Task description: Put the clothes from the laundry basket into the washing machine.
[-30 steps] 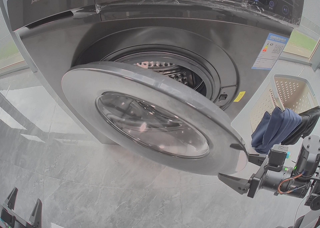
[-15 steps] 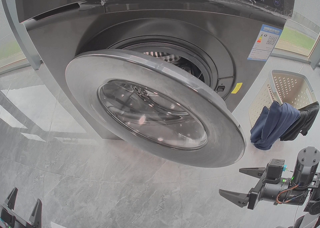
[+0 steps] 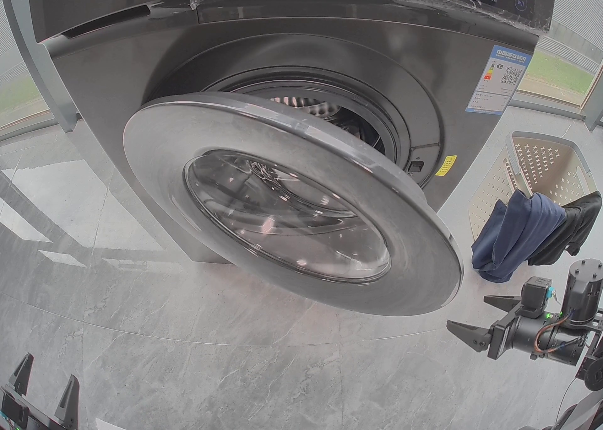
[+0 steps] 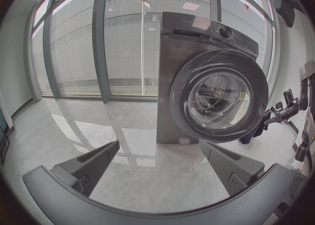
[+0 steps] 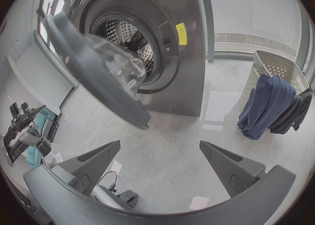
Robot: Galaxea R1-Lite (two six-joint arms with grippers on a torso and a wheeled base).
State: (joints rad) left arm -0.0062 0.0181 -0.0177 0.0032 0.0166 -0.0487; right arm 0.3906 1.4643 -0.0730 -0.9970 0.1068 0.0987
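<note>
Two end effectors sit low over the grey marbled floor. The left end effector is at the robot's near left with its fingers spread wide and nothing between them, and an open stretch of floor lies between it and the washing machine. The right end effector is on the right, also spread wide and holding nothing. It points toward the door and sits just off the door's lower free edge without touching it. The round door, a grey rim around a glass bowl, is hinged on the left and swung out toward the robot, so its free edge juts into the space between the machine front and the right arm. Behind it the opening shows the perforated metal drum, with a yellow sticker beside the latch. Farther right, the pale perforated laundry basket stands on the floor near the machine's front right corner, with a strip of bare floor between them. The clothes are at the basket: a blue garment and a black garment are draped side by side over its near rim, hanging down the outside. Beyond the machine, tall windows line the room.
</note>
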